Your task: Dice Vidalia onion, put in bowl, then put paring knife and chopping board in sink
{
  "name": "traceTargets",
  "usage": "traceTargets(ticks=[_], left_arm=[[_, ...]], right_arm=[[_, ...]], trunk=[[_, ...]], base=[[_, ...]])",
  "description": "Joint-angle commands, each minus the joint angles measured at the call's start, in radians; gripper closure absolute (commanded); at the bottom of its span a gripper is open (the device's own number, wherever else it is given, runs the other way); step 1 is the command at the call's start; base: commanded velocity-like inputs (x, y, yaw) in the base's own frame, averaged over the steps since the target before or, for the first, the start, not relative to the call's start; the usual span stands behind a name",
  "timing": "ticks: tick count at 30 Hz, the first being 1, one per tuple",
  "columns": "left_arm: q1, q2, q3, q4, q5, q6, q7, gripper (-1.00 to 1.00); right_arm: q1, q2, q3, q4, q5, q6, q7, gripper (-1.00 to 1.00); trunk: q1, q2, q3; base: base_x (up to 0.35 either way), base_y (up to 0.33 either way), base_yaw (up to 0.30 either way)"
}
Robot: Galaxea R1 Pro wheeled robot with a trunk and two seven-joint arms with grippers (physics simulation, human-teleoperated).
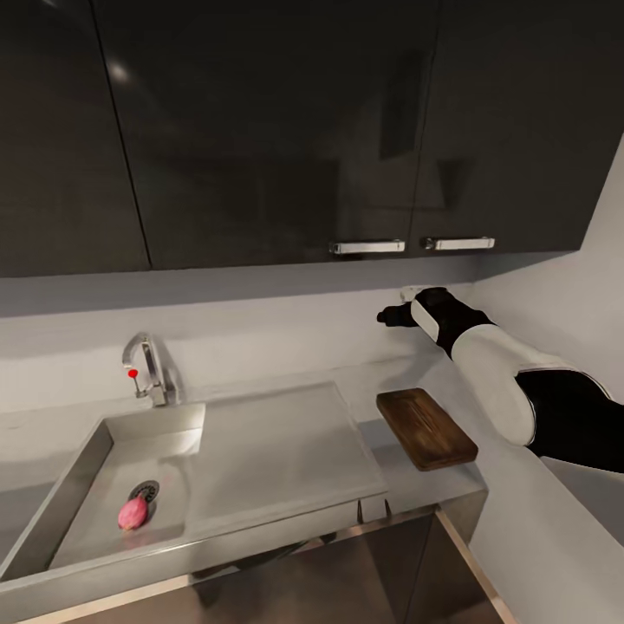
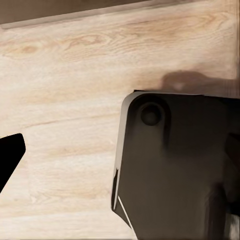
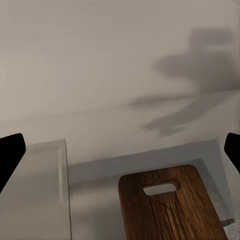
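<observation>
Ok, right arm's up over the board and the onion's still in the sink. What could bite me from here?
The right gripper hovers close to the back wall above the chopping board; a forward move could hit the wall. The board sits near the countertop front edge, so a nudge might tip it off. The Vidalia onion lies by the drain in the sink, far across from this arm, and may roll when touched.

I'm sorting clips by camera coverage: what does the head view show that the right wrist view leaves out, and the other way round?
Head view alone: the Vidalia onion lying in the sink beside the drain, the tap, the black upper cabinets, and the right arm reaching above the countertop. Right wrist view alone: the board's handle slot and an arm-shaped shadow on the wall. Both: the chopping board, right of the sink.
</observation>
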Motion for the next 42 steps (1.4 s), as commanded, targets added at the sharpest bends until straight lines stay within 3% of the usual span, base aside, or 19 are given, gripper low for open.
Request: traceTargets(ticks=[1, 12, 26, 29, 33, 36, 42], left_arm=[[0.0, -0.003, 0.0, 0.002, 0.004, -0.001, -0.001, -1.0], [0.001, -0.035, 0.004, 0.004, 0.005, 0.187, -0.002, -1.0], [0.003, -0.051, 0.006, 0.005, 0.005, 0.259, -0.002, -1.0], [0.003, -0.05, 0.006, 0.004, 0.006, 0.313, -0.001, -1.0], [0.003, -0.047, 0.007, 0.004, 0.042, 0.427, -0.006, -1.0], [0.003, -0.047, 0.008, 0.004, 0.065, 0.443, -0.009, -1.0], [0.003, -0.047, 0.007, 0.004, 0.074, 0.45, -0.01, -1.0]], right_arm=[[0.0, 0.0, 0.008, -0.001, -0.003, 0.005, 0.001, -1.0], [0.0, -0.002, 0.008, -0.001, -0.003, 0.005, 0.001, -1.0], [0.0, -0.041, 0.008, -0.001, -0.003, 0.007, -0.009, -1.0], [0.0, -0.044, 0.008, -0.001, -0.003, 0.008, -0.01, -1.0], [0.0, -0.045, 0.007, -0.001, -0.003, 0.012, -0.011, -1.0], [0.0, -0.053, 0.007, 0.003, -0.003, 0.014, -0.011, -1.0], [0.0, -0.069, 0.006, 0.037, -0.003, 0.012, -0.011, -1.0]], trunk=[[0.0, 0.0, 0.0], [0.0, 0.0, 0.0], [0.0, 0.0, 0.0], [0.0, 0.0, 0.0], [0.0, 0.0, 0.0], [0.0, 0.0, 0.0], [0.0, 0.0, 0.0]], base=[[0.043, 0.0, 0.0], [0.009, 0.0, 0.0], [0.028, 0.0, 0.0], [0.02, 0.0, 0.0], [0.087, 0.0, 0.0], [0.253, -0.005, 0.0], [0.302, -0.064, 0.0]])
